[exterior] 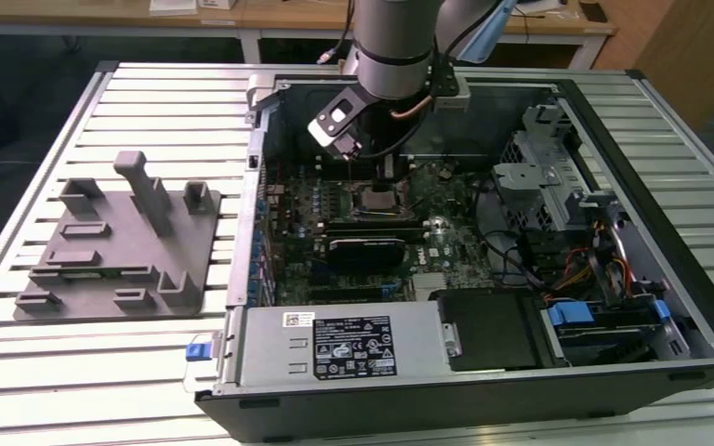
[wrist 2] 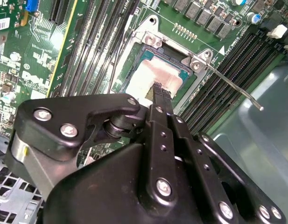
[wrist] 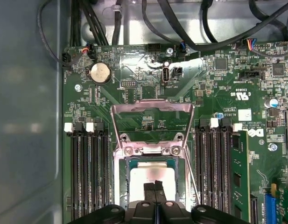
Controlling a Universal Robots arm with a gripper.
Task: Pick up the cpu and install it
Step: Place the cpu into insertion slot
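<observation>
Gripper [wrist: 155, 185] pressed together, I hover over the cpu [wrist: 143, 172] lying in its socket [wrist: 126, 186], retention frame [wrist: 152, 111] flipped open for access.

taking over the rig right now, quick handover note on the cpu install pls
Gripper: shut, tips together right over the cpu, inside the open computer case; I cannot tell if they touch it.
cpu: lying flat in the motherboard socket, not held.
Done: cpu looks placed in the socket.
Left: load plate stands open, and the retention lever is swung out, not latched.
</observation>
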